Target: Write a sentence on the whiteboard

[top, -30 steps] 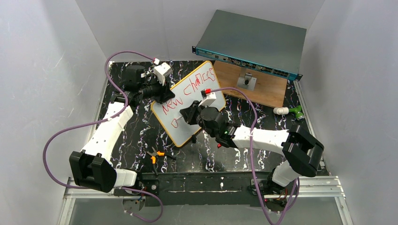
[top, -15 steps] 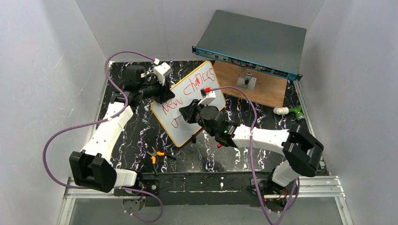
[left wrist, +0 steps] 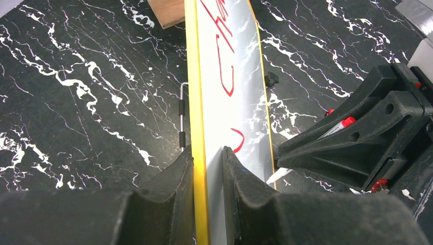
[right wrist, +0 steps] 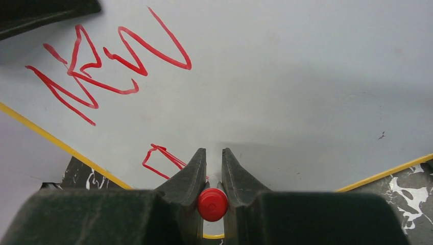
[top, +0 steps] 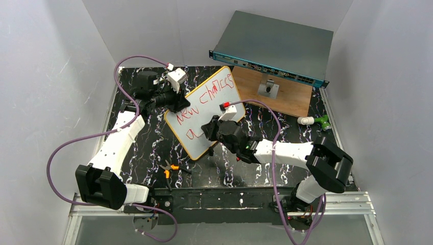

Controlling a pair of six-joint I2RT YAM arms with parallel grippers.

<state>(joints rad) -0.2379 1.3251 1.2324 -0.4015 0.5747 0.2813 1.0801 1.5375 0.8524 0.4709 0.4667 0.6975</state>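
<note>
Far left: black two-finger left gripper, jaws pressed together on the far-left edge of the white, rounded-corner, orange-rimmed whiteboard, one finger on each face. Steadies it, judging by the grip, rather than writes.

Moving right: lies diagonally across the black, white-veined table, long axis running from near-left to far-right. Looks raised at a tilt in the left wrist view rather than flat.

Carries the scrawled red handwritten sentence. Reads "NEW" then "chances" on the upper line. Shows below only a boxy "a" and the start of one more stroke, not legible as a word.

Further right: black right gripper, fingers pinching a slim red-capped marker, tip aimed at the lower line just right of the last stroke. Cannot tell whether the tip touches the surface.

Hinges, for the coming move, on this: blank white lies rightward from the tip along the long axis, toward the far-right corner, nearer the right arm.

Far right: flat grey teal-fronted metal rack unit. No brand or label readable there or on the marker.
</note>
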